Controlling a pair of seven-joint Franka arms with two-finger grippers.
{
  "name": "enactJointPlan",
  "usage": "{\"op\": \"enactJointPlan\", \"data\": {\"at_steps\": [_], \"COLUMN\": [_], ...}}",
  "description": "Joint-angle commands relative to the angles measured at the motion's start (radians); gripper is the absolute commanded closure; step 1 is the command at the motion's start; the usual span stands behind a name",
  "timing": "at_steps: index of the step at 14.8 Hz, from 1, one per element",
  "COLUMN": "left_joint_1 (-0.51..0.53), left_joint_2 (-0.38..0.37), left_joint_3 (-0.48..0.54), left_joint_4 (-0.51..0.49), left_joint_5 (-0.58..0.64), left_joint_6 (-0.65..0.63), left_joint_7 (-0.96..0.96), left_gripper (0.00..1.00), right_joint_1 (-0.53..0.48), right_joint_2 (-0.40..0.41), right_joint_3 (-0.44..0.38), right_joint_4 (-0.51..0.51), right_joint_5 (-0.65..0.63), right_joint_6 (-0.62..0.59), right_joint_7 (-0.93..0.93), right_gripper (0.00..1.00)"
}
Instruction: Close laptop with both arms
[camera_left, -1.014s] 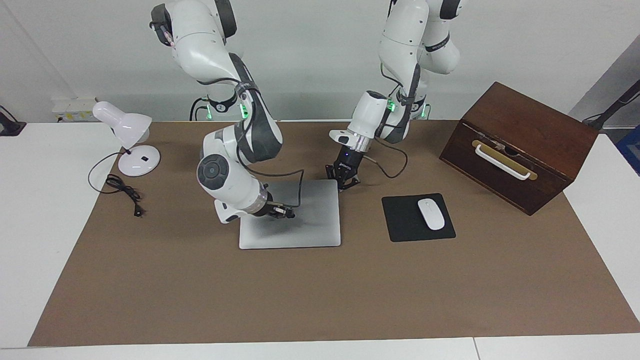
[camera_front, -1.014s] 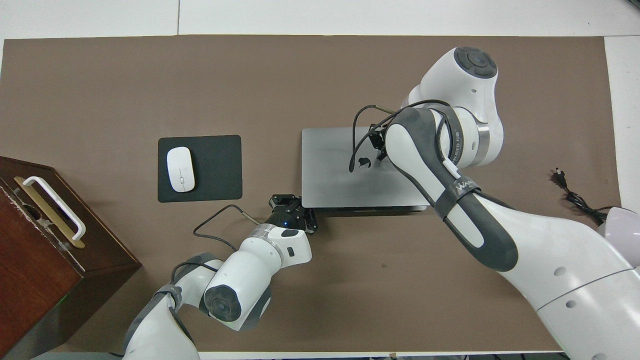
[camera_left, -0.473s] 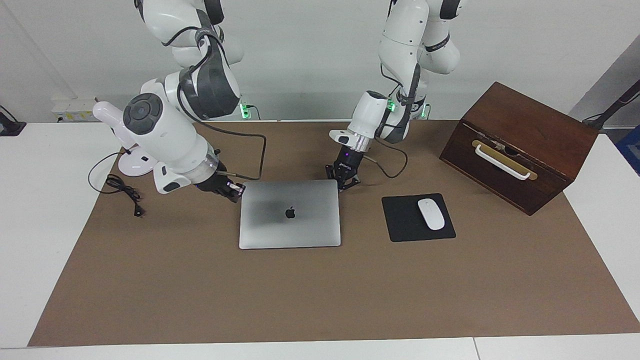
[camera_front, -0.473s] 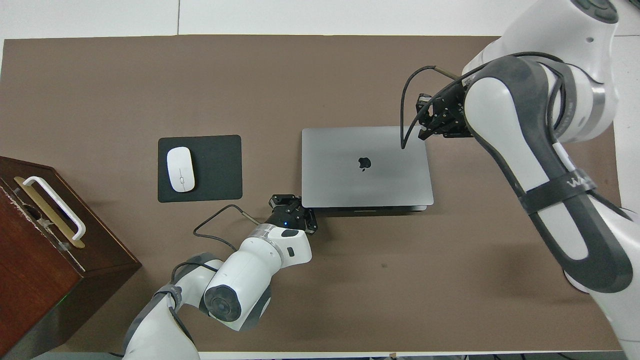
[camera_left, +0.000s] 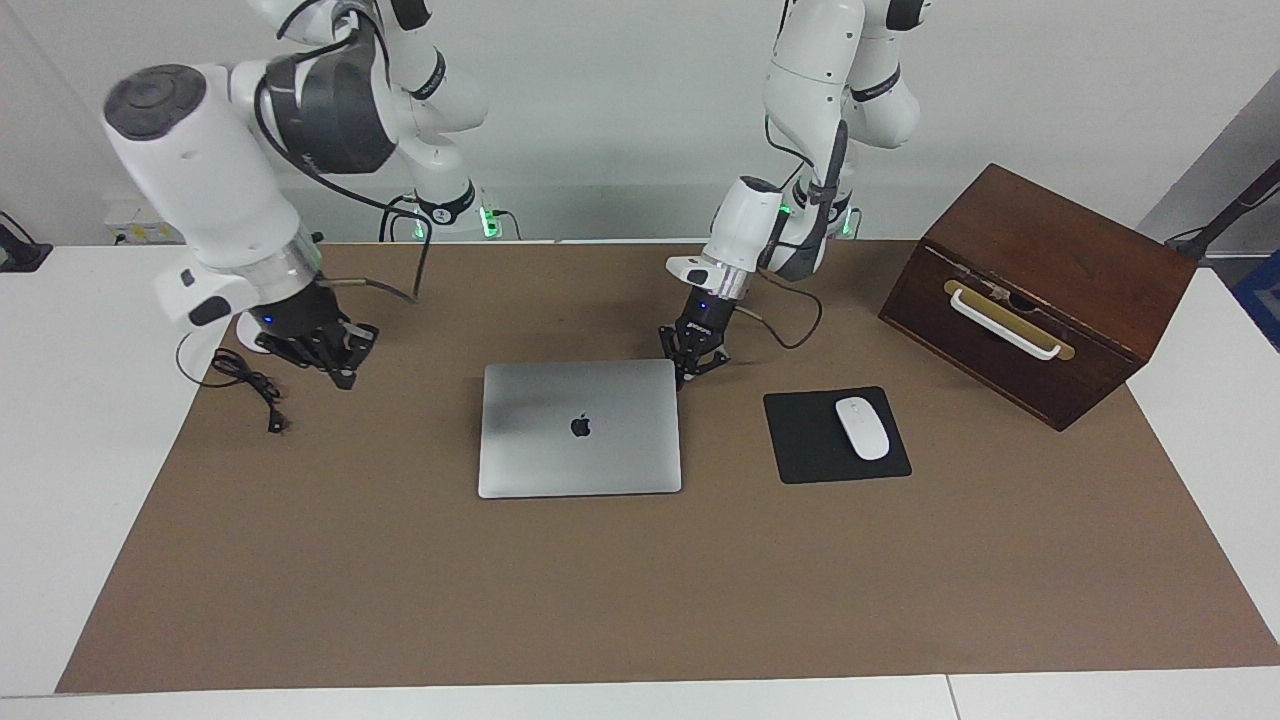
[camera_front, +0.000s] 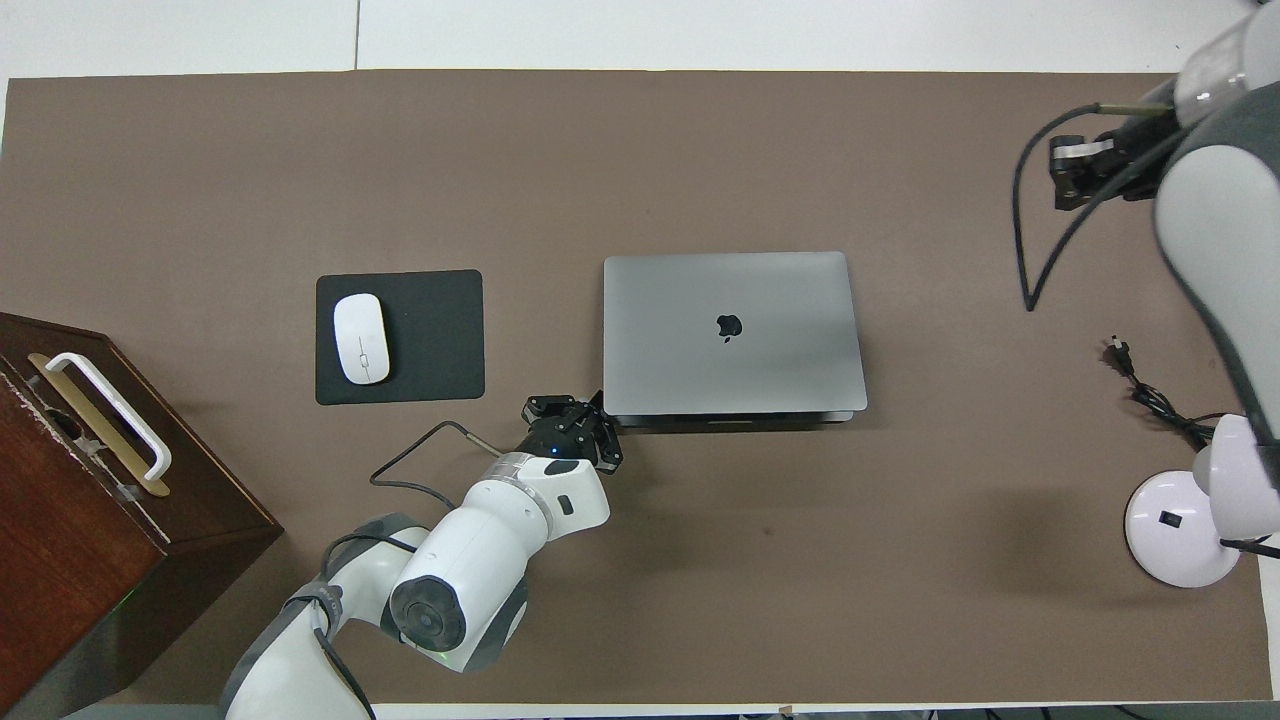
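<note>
The silver-grey laptop lies shut and flat on the brown mat, with the dark apple logo on its lid facing up; it also shows in the overhead view. My left gripper is low at the laptop's corner nearest the robots, toward the left arm's end; it also shows in the overhead view. My right gripper hangs above the mat toward the right arm's end, well clear of the laptop, and holds nothing; it shows at the edge of the overhead view.
A black mouse pad with a white mouse lies beside the laptop toward the left arm's end. A brown wooden box stands past it. A white desk lamp and its black cord sit at the right arm's end.
My right arm has swung off the laptop's lid and away toward its own end of the table, rising as it went. The lid now lies uncovered. My left gripper has barely shifted.
</note>
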Motion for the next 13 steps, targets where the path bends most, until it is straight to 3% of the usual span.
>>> {"op": "enactJointPlan", "data": {"at_steps": [1,2,3,6,9,13], "left_joint_1": [0.036,0.052,0.068,0.121,0.199,0.349], "left_joint_2": [-0.179,-0.247,-0.311,-0.466,-0.606,-0.646], "left_joint_3": [0.000,0.002,0.002,0.005,0.006,0.005], "left_joint_4": [-0.044,-0.042,-0.041,-0.024,0.068,0.246], "left_joint_5": [-0.005,-0.005,-0.005,-0.004,-0.002,0.013], "left_joint_6": [-0.203,-0.316,-0.416,-0.683,-1.054,-1.433], "left_joint_7": [-0.010,-0.004,0.002,0.002,0.004,0.012], "left_gripper": [1.00,1.00,1.00,1.00,1.00,1.00], "right_joint_1": [-0.036,-0.048,-0.062,-0.071,-0.109,-0.155], "right_joint_2": [-0.052,-0.070,-0.091,-0.147,-0.173,-0.216], "right_joint_3": [0.010,0.010,0.011,0.010,0.010,0.005], "right_joint_4": [-0.022,-0.025,-0.033,-0.059,-0.070,-0.102], "right_joint_5": [-0.011,-0.011,-0.011,-0.011,-0.010,-0.013], "right_joint_6": [-0.038,-0.064,-0.084,-0.131,-0.162,-0.180], "right_joint_7": [-0.060,-0.089,-0.120,-0.145,-0.146,-0.146], "right_gripper": [0.69,0.41,0.00,0.00,0.00,0.00]}}
